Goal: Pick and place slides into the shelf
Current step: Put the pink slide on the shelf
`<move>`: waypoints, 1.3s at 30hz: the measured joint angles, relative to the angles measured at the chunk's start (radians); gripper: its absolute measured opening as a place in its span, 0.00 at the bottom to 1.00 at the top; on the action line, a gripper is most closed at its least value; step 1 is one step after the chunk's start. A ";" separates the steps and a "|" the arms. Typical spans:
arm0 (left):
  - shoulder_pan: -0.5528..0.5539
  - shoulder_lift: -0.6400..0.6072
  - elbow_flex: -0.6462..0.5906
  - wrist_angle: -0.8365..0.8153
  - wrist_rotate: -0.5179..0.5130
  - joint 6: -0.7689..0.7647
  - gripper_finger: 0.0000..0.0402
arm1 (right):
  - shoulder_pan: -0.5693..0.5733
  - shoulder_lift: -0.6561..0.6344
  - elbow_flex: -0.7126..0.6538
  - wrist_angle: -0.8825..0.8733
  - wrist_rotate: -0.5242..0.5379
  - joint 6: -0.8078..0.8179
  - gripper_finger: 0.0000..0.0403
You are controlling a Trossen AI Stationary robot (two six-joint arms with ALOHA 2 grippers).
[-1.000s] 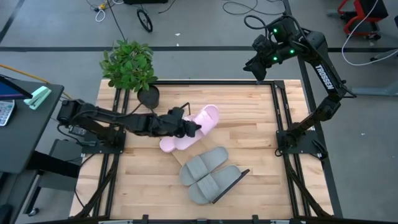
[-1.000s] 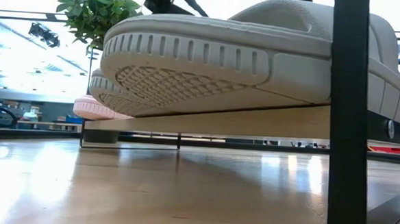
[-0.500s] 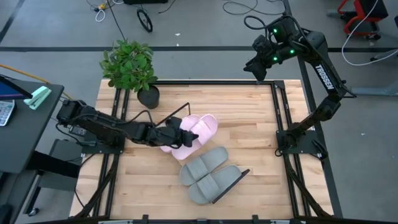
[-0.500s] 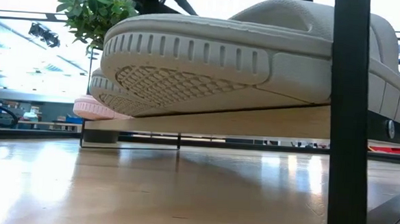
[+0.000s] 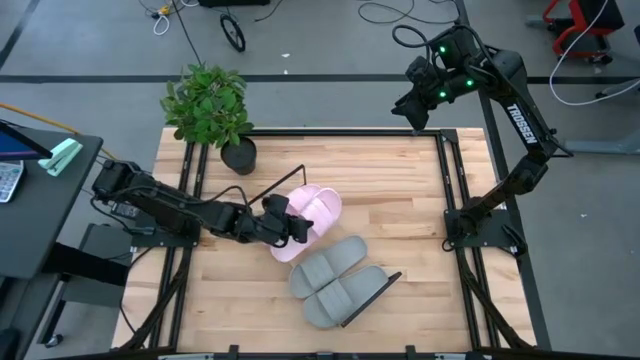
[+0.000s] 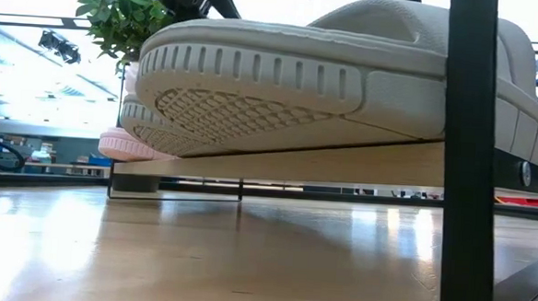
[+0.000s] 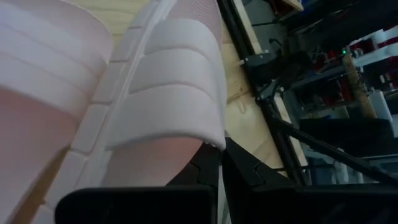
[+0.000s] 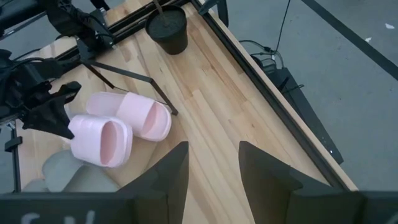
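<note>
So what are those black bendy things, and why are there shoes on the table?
Those are two robot arms. One camera looks down from above, one sits low on the table, and one rides on each arm's wrist. The arms are putting sandals on a wooden shelf. Two grey sandals already lie on it, and two pink sandals lie side by side next to them. The left gripper is right at the pink pair, pressed close to one sandal. The right gripper waits high up past the table's far edge, its fingers open and empty. A potted plant stands in the corner.
</note>
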 joint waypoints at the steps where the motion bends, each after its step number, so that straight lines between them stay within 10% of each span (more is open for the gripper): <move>1: 0.000 0.001 0.000 -0.002 0.001 0.001 0.02 | 0.000 0.000 0.000 0.000 0.000 0.000 0.36; 39: -0.026 0.125 0.001 0.046 0.039 0.044 0.02 | 0.000 0.000 0.000 -0.002 0.000 0.000 0.36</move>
